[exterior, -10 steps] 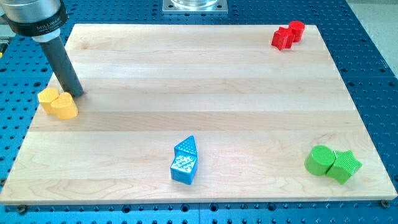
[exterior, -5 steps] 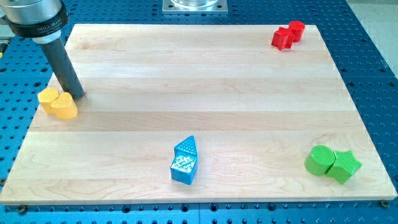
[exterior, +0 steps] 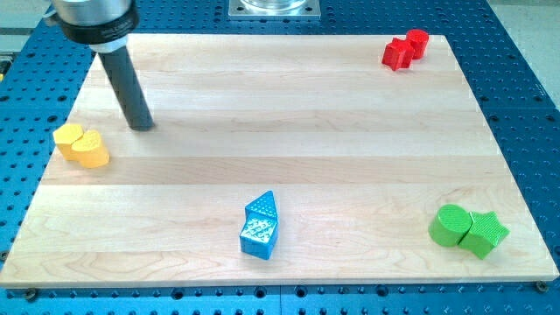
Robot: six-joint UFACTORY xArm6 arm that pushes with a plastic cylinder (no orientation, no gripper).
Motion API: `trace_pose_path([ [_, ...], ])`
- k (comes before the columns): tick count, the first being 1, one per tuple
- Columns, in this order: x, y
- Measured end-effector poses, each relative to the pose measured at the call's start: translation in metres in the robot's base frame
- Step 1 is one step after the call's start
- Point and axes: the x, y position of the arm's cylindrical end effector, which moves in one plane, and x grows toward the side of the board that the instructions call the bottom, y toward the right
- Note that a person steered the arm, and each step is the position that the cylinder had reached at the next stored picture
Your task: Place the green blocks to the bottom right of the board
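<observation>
A green cylinder [exterior: 450, 225] and a green star-shaped block [exterior: 485, 233] sit touching each other near the board's bottom right corner. My tip [exterior: 143, 126] rests on the wooden board [exterior: 289, 131] at the upper left, far from the green blocks and a little to the upper right of the yellow blocks.
Two yellow blocks [exterior: 81, 145] sit together at the left edge. A blue triangle [exterior: 262, 206] and a blue cube [exterior: 258, 236] touch at the bottom centre. Two red blocks [exterior: 405, 48] sit at the top right. A blue perforated table [exterior: 525, 87] surrounds the board.
My tip has moved to the right and slightly up, away from the yellow blocks. No block has moved.
</observation>
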Motion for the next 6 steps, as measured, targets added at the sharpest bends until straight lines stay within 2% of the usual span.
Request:
trace_pose_path([
  [2, 0.018, 0.022],
  [6, 0.019, 0.048],
])
